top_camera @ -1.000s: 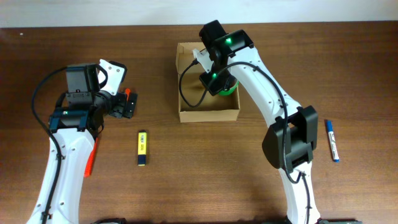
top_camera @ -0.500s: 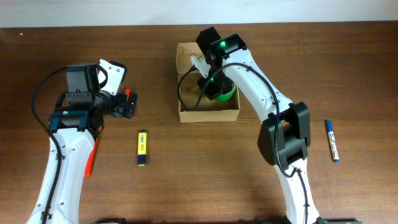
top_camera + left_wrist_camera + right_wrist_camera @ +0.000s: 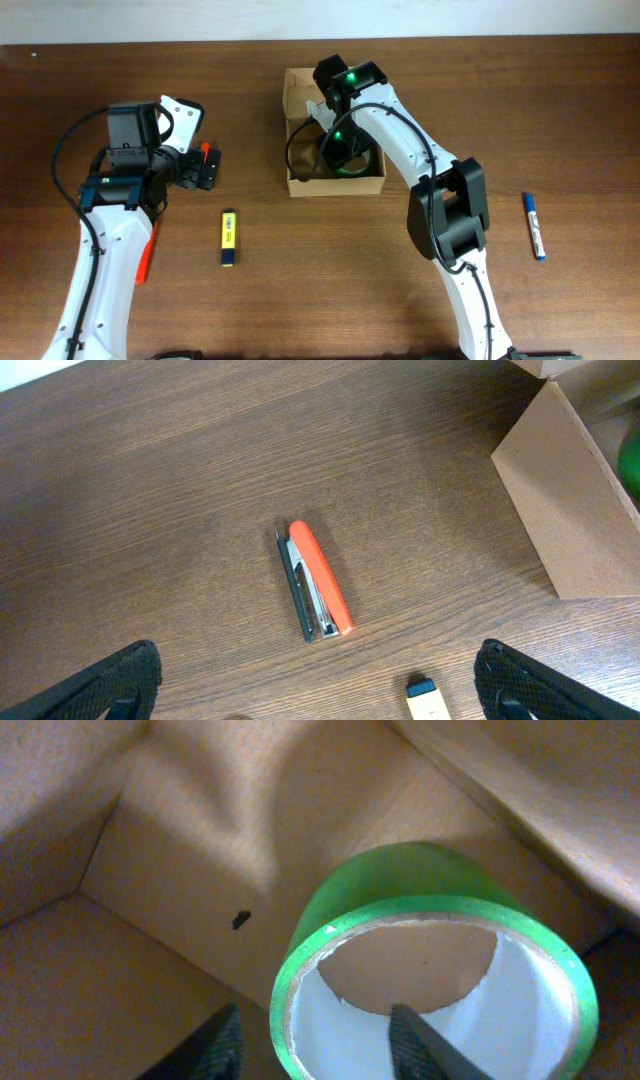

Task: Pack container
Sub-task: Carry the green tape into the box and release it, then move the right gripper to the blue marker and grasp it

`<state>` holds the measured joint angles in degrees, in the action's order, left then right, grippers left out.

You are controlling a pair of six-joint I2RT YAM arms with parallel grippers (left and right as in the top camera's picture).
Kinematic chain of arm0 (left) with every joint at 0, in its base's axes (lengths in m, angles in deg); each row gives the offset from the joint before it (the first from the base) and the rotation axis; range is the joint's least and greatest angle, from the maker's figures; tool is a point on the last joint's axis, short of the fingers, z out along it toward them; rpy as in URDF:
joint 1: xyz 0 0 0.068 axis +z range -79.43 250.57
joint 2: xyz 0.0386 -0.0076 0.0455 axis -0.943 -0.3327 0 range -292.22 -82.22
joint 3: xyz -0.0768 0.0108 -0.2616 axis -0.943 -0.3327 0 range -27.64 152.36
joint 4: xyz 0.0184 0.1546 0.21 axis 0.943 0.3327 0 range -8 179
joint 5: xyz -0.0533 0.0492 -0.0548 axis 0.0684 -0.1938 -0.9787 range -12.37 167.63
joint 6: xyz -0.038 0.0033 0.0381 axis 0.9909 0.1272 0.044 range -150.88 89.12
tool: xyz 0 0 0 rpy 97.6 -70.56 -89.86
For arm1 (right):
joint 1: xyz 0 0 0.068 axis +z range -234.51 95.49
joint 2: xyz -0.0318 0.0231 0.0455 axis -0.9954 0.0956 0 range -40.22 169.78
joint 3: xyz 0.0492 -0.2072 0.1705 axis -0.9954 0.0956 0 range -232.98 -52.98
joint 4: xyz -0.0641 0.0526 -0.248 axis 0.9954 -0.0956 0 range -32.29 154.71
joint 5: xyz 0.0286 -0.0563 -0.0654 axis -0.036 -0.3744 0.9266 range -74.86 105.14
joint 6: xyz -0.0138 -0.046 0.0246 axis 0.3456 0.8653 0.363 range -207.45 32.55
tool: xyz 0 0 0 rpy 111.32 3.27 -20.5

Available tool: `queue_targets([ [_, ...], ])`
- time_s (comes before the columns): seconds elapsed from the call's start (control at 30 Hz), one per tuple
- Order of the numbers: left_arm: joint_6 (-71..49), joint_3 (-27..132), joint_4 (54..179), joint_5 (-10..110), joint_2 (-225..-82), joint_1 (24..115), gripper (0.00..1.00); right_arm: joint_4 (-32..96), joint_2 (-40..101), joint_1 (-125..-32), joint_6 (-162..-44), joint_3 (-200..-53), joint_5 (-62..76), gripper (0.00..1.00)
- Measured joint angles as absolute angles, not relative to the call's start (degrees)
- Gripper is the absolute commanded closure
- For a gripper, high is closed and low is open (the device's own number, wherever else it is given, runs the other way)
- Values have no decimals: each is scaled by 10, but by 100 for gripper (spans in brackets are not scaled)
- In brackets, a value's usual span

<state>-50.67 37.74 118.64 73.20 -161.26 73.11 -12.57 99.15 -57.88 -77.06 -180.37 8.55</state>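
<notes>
The container (image 3: 298,90) is a tan cardboard box standing open at the back middle of the table. In the left wrist view its side wall (image 3: 560,490) shows at the right. My right gripper (image 3: 340,150) reaches down into it. A green tape roll (image 3: 400,880) rests on the container floor (image 3: 200,870). My right gripper (image 3: 320,1045) is open: one finger stands outside the roll's wall and one inside, both clear of it. My left gripper (image 3: 320,690) hangs wide open above the table, holding nothing, with an orange stapler (image 3: 318,585) just ahead of it.
A yellow highlighter (image 3: 228,238) lies left of centre, its tip (image 3: 430,705) near my left fingers. A red pen (image 3: 147,255) lies under the left arm. A blue marker (image 3: 533,225) lies at the far right.
My right arm has lowered further into the container, and its jaws have gone from shut to open, astride the wall of the tape roll. The left arm has not moved.
</notes>
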Motion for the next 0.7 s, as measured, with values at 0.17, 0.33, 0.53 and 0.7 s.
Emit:
queue_targets([
  [0.17,-507,377,1186,732,-1613,731,0,-149,991,-579,-771,-1807,86,50],
  [0.33,-507,377,1186,732,-1613,731,1,-224,973,-579,-797,-1953,140,40],
  [0.53,-511,377,1186,733,-1613,731,0,-276,899,-590,-842,-2042,230,36],
  [0.7,-514,377,1186,740,-1613,731,0,-200,697,-701,-861,-1825,246,23],
])
